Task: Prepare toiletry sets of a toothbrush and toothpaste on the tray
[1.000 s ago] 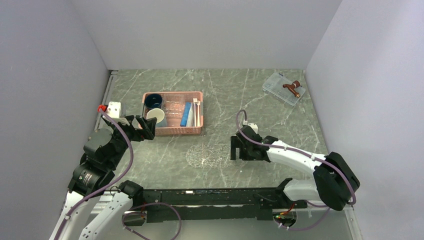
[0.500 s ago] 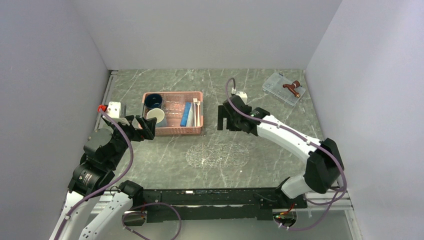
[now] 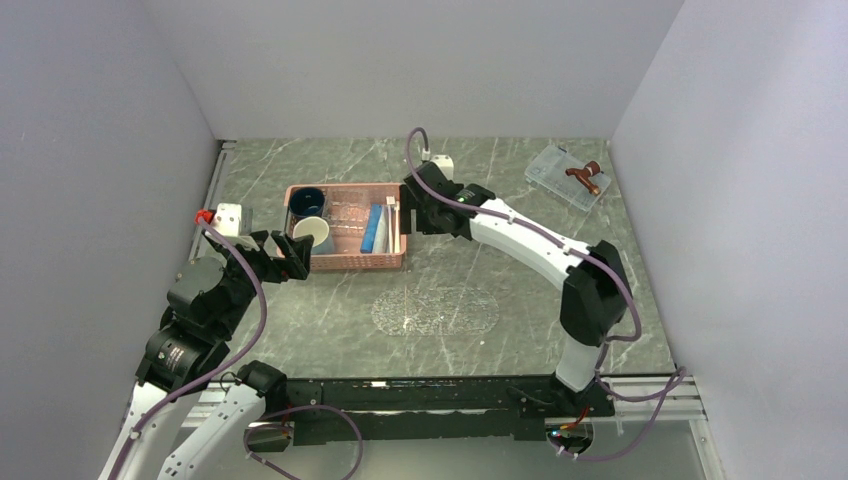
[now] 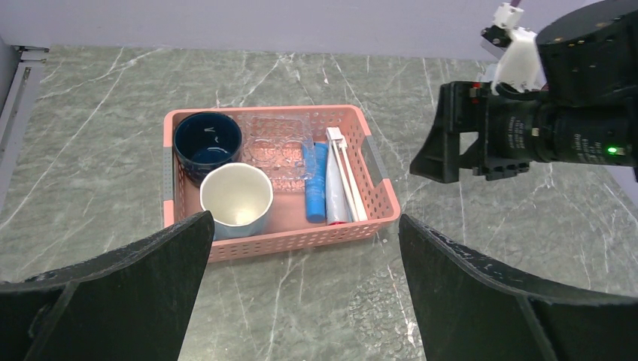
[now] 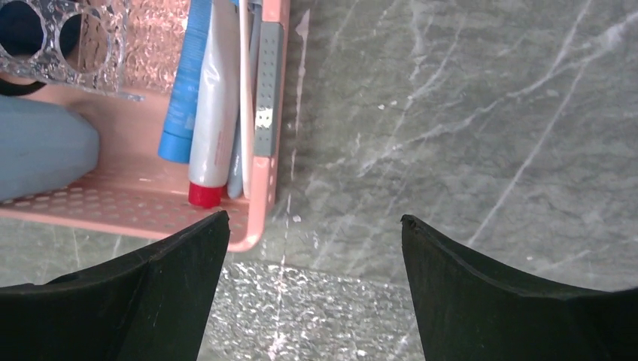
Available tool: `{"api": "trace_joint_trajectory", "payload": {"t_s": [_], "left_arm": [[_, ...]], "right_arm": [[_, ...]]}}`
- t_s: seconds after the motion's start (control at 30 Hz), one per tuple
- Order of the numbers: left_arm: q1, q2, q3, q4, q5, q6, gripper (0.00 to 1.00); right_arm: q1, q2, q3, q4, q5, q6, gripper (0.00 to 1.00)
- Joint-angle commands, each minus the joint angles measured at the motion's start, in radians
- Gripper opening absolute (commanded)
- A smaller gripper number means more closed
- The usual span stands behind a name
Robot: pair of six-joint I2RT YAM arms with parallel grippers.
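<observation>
Green marbled tabletop is filling the overhead view. My right gripper is hovering at the right end of the pink basket, and the tray is lying lower, near the frame's centre. From the left wrist, my left gripper is gaping wide, gripping nothing, facing the toothpaste and toothbrush in the basket's right side. From the right wrist, my right gripper's jaws are standing wide apart, empty, over the basket's corner.

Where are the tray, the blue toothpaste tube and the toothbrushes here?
tray (image 3: 435, 311), top view, middle of its bare textured surface
toothpaste (image 4: 317, 183), left wrist view, middle of the blue tube
toothbrush (image 4: 347, 178), left wrist view, midway along the white handles
</observation>
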Motion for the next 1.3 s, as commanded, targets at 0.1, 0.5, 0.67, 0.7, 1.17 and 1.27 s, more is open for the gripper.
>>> {"api": "trace_joint_trajectory", "payload": {"t_s": [0.1,0.5,0.67,0.7,1.17,1.27], "left_arm": [[0.004,-0.006,-0.001,0.019,0.017,-0.002,0.99],[0.004,-0.006,0.000,0.019,0.031,-0.004,0.99],[0.004,-0.008,0.000,0.020,0.035,-0.005,0.99],[0.004,-0.008,0.000,0.020,0.036,-0.005,0.99],[0.004,-0.005,0.000,0.020,0.041,-0.004,0.99],[0.005,-0.003,0.000,0.020,0.042,-0.004,0.99]], "right_arm": [[0.011,0.127,0.166,-0.022,0.027,-0.002,0.79],[0.015,0.356,0.413,-0.086,0.056,-0.007,0.68],[0.015,0.403,0.451,-0.099,0.093,-0.012,0.64],[0.013,0.413,0.458,-0.102,0.097,-0.012,0.63],[-0.002,0.459,0.493,-0.097,0.077,-0.004,0.39],[-0.004,0.461,0.495,-0.097,0.079,-0.007,0.34]]}}
